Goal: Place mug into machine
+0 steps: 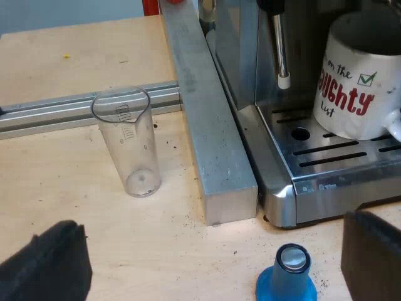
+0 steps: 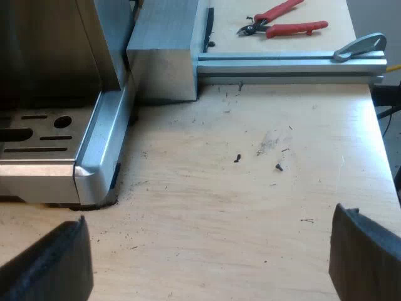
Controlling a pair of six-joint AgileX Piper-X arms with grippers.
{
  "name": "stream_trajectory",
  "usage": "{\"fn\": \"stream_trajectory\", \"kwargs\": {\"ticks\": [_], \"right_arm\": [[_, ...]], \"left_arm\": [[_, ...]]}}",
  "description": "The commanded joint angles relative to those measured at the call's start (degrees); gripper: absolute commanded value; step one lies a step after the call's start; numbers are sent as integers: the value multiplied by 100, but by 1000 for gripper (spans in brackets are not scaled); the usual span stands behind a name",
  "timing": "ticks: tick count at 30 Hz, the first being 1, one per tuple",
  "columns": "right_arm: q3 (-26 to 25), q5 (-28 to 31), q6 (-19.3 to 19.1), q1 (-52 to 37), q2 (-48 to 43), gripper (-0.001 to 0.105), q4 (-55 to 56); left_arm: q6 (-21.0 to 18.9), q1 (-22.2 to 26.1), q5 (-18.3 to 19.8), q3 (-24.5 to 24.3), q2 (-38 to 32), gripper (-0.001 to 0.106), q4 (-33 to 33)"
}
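mug (image 1: 358,88): handle side cut off | blue tamper (image 1: 286,286): base cut off

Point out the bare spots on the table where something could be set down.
Widest bare wood: the stretch between the drip tray, the aluminium rail and the right tool. Smaller patch: between the measuring glass, the metal block and the left tool. Crowded: the drip tray under the mug, and the wood by the blue tamper.

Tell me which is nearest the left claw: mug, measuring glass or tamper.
The blue tamper, on the table just ahead of the left claw; the measuring glass stands farther off, and the mug sits on the machine's drip tray.
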Motion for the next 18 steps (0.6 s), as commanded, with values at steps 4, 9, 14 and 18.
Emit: {"fn": "stream_trajectory", "kwargs": {"ticks": [4,9,14,18], "right_arm": [[0,-2,-34,1,-230,78,-58],[0,-2,-34,1,-230,78,-58],[0,-2,-34,1,-230,78,-58],[0,-2,-34,1,-230,78,-58]], "left_arm": [[-76,5,-71,-7,-793,82,-105],[-76,5,-71,-7,-793,82,-105],[-76,5,-71,-7,-793,82,-105],[-76,5,-30,-7,-793,82,-105]]}}
